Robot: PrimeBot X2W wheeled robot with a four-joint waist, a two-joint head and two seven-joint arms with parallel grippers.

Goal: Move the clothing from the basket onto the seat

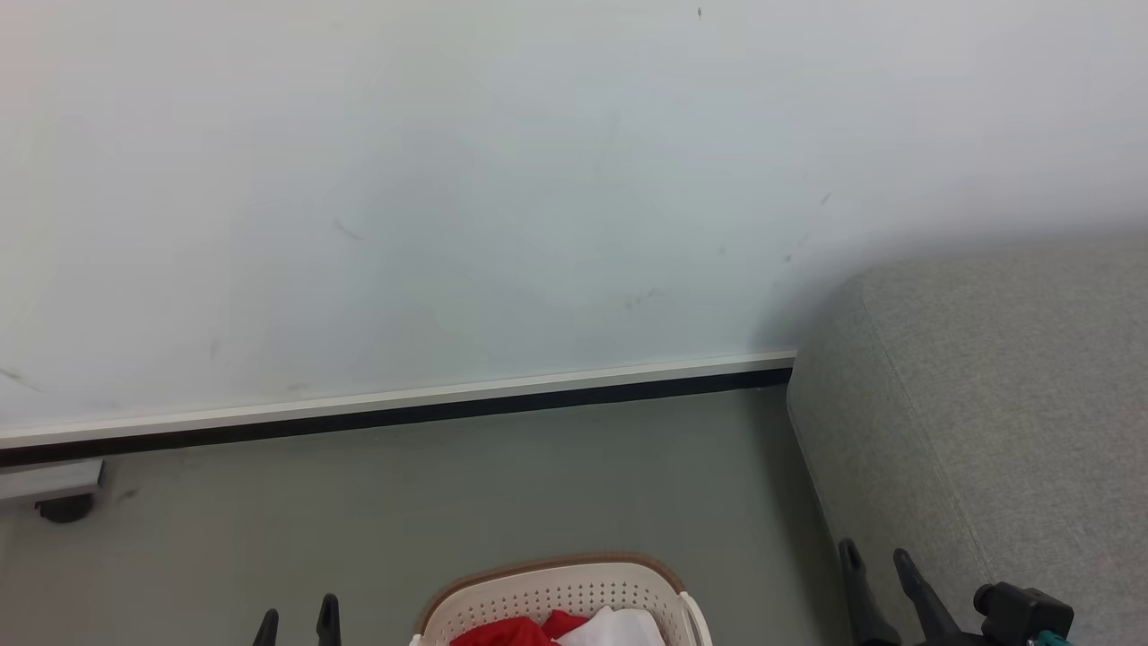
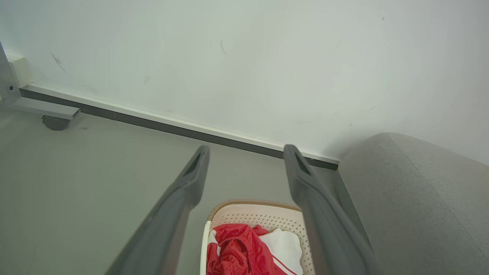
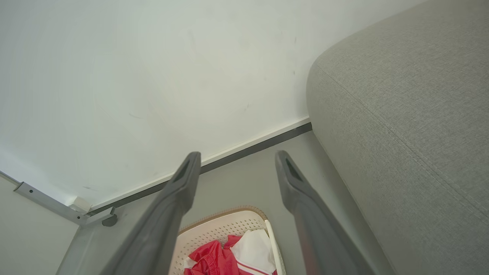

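Looking down from the head, the basket (image 1: pixel 556 594) sits on the grey floor (image 1: pixel 538 484) at the bottom edge, the clothing (image 1: pixel 529 632) heaped inside it, red and white, and the seat (image 1: pixel 1004 404) rises just to its right. The left gripper (image 1: pixel 298 619) pokes up left of the basket, the right gripper (image 1: pixel 874 561) before the seat's side, both with fingers apart. Along the left wrist, spread fingers (image 2: pixel 191 179) hang above the basket and clothing. Along the right wrist, parted fingers (image 3: pixel 179 187) do likewise, gripping nothing.
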